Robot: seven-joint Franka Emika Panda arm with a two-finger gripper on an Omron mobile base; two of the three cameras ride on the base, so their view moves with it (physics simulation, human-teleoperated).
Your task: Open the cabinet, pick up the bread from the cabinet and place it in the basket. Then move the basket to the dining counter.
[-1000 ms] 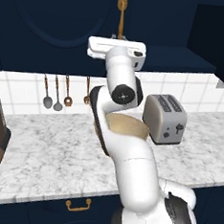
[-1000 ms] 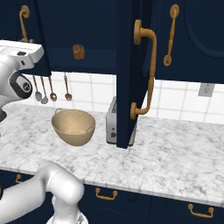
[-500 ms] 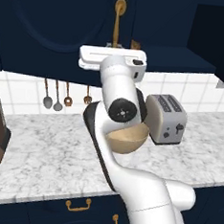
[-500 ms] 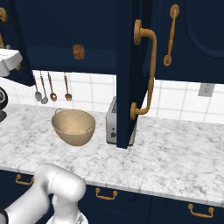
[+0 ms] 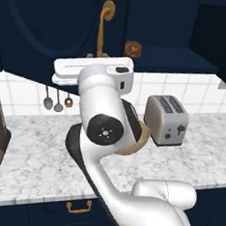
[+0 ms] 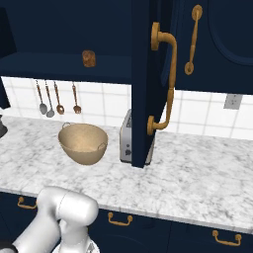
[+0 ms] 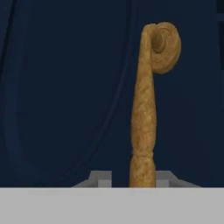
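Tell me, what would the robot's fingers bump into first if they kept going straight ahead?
Probably the brass handle on the cabinet door. It stands right between the fingers, with the door just behind it.

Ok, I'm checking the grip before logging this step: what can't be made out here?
- Gripper: hand view, tips cut off at the bottom; grip on the brass handle unclear.
- Basket: left base view, mostly behind the arm.
- Toaster: right base view, half hidden by the open cabinet door.

One bread [image 6: 89, 58], one basket [image 6: 83, 144], one toaster [image 5: 166, 120], four utensils [image 6: 58, 98].
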